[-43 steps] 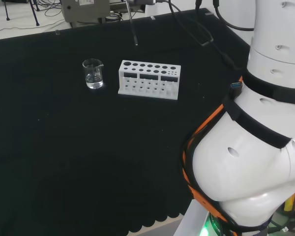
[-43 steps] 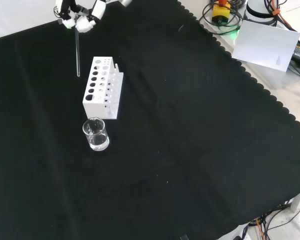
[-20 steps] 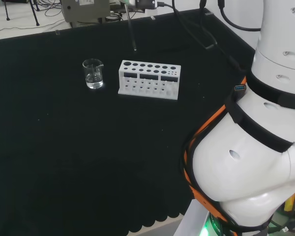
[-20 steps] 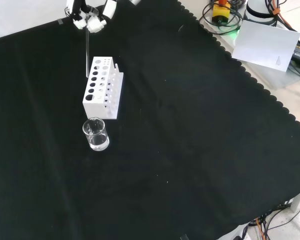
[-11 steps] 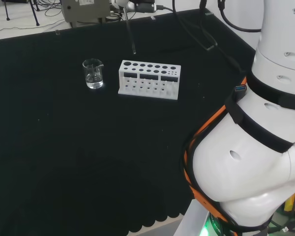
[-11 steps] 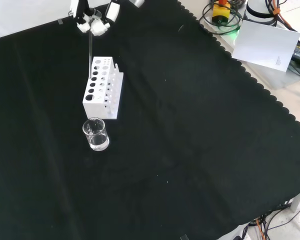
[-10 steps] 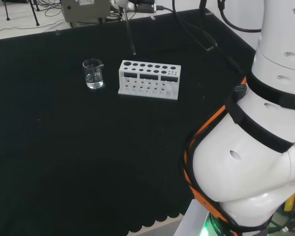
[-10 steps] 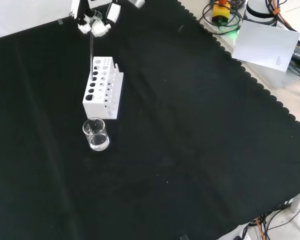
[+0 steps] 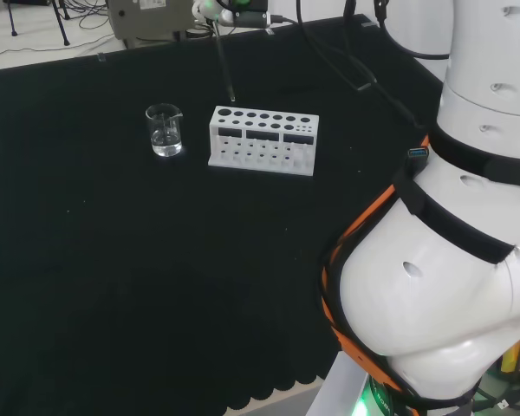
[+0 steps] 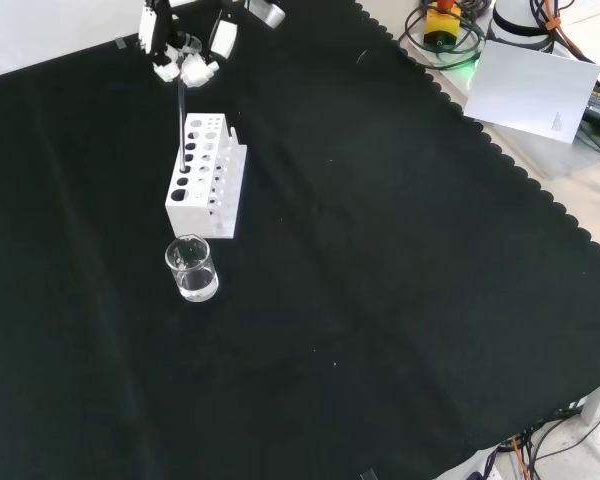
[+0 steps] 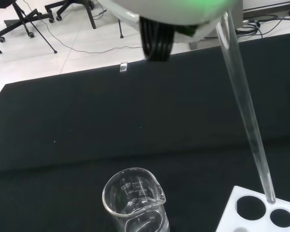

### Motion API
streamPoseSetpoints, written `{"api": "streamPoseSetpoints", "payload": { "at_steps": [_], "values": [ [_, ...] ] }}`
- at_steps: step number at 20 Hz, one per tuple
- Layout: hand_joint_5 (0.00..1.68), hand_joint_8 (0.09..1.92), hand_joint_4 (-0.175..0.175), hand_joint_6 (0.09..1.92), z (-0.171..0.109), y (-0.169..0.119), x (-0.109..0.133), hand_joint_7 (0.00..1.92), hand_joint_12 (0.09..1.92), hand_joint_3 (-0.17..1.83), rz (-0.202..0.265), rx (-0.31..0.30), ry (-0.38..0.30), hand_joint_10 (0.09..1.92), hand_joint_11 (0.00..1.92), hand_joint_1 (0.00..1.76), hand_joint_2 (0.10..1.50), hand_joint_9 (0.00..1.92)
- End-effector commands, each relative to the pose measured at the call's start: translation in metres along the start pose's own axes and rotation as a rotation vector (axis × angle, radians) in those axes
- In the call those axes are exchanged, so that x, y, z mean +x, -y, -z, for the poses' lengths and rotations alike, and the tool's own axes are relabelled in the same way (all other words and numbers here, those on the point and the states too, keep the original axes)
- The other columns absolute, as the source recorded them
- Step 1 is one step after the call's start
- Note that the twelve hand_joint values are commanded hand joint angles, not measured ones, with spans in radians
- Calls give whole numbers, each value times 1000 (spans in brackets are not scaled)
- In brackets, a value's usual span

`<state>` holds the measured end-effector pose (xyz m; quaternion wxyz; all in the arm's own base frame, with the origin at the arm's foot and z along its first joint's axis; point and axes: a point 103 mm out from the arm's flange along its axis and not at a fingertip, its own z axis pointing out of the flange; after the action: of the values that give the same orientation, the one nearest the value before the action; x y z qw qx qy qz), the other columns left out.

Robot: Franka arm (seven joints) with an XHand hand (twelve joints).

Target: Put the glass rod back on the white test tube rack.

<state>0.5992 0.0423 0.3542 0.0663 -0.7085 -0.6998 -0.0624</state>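
Nearest us in the front view stands a small glass beaker (image 10: 191, 269), and just beyond it the white test tube rack (image 10: 206, 175), both on the black-clothed tabletop (image 10: 380, 280). Above the rack's far end we see the hand (image 10: 185, 55) with its fingers (image 10: 197, 70) pinched on the top of the glass rod (image 10: 182, 120), which hangs nearly upright. The wrist view gives us what the others do not — the rod's lower tip hangs in the air short of the rack's holes, not yet down inside. In the head view the rod slants toward the rack's left end. Wide bare cloth lies to the right in the front view — the rack sits well clear of the scalloped edge.
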Motion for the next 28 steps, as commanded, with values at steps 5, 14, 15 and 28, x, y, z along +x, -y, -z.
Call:
{"api": "streamPoseSetpoints", "payload": {
  "at_steps": [5, 14, 15, 28],
  "values": [
    [1128, 1267, -175, 672, -12, -7, 0, 1116, 736, 730, 1, 24, -13, 908, 1626, 1303, 704, 1651],
    [1128, 1267, -175, 671, -6, -5, -14, 1116, 736, 730, -15, 12, -20, 908, 1627, 1303, 704, 1651],
    [1128, 1267, -175, 671, -6, -4, -17, 1116, 736, 730, -19, 12, -18, 908, 1627, 1303, 704, 1651],
    [1128, 1267, -175, 670, -12, -5, -10, 1116, 736, 729, -14, 21, -2, 908, 1627, 1303, 704, 1652]
  ]
}}
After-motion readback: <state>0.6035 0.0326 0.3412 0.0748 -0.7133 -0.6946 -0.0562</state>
